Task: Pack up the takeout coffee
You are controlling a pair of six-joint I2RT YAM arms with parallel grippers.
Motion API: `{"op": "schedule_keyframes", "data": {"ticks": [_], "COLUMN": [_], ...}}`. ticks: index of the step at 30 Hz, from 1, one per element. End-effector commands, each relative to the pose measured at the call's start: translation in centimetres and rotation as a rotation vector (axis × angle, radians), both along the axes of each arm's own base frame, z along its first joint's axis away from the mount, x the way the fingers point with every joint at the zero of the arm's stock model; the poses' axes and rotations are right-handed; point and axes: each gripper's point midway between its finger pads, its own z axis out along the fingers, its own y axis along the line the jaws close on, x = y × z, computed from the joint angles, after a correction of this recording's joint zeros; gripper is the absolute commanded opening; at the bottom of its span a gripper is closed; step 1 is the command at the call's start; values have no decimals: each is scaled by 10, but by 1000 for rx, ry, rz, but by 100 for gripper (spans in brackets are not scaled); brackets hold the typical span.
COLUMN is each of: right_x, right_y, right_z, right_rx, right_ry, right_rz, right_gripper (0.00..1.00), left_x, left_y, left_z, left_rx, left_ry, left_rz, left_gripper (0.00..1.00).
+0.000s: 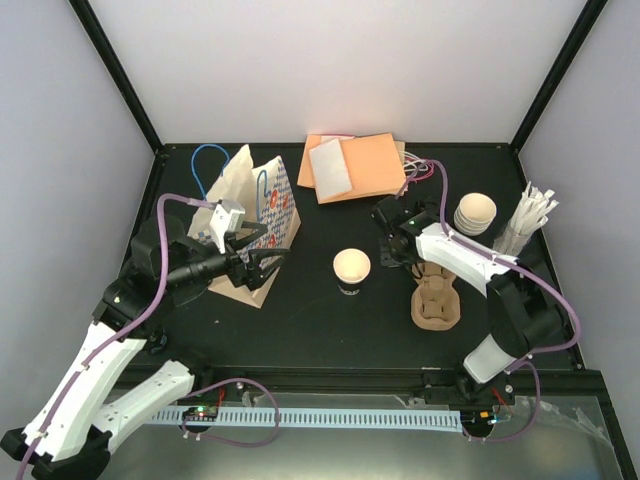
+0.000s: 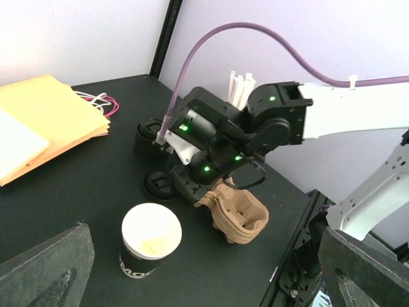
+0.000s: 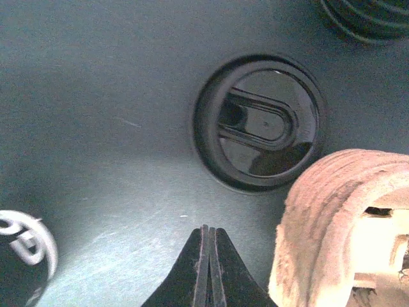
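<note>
Lid (image 3: 261,123) lies flat just beyond the closed right hand (image 3: 206,231).

Top view is bright and even, with soft short shadows on the black surface (image 1: 300,320). Left wrist view is sharp, its pale walls slightly washed out. Right wrist view is close and soft: glossy glare on the black lid (image 3: 259,125), carrier (image 3: 339,224) edge blurred, corners dim.
</note>
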Motion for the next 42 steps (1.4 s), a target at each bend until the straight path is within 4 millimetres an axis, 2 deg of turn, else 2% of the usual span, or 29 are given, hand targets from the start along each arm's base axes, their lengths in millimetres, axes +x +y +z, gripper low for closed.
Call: {"op": "schedule_keyframes", "data": {"ticks": [1,8,14,18,20,22,24,26,34,42], "right_x": [5,-24,-49,-54,-47,-36,-27,-17,24,47], "right_y": [-19,-52,-94,-112,-100,-72,-52,-39,-21,-18], "right_z": [-17,-39,-38,-26,-20,-17,-12,-7,-6,-22], "right_rx": [2,-70,-159,-161,-90,32,112,155,120,62], "right_ry": [12,73,73,21,-2,-8,-11,-18,-7,15], "right_rz": [-139,-223,-336,-413,-367,-250,-174,-124,-90,-110], "right_gripper": [1,1,1,1,3,10,22,30,30,27], "left_x": [-2,-1,2,2,2,2,3,3,3,5], "left_y": [-1,-1,-5,-7,-7,-7,-8,-7,-5,-3], "left_z": [3,3,3,3,3,2,1,1,0,-5], "left_rx": [-14,-11,-11,-11,-11,-10,-9,-7,4,21], "left_ry": [6,4,8,5,5,5,6,6,11,22], "left_rz": [2,4,-6,-12,-12,-11,-13,-10,5,17], "left_gripper": [99,99,99,99,99,99,99,99,99,99]}}
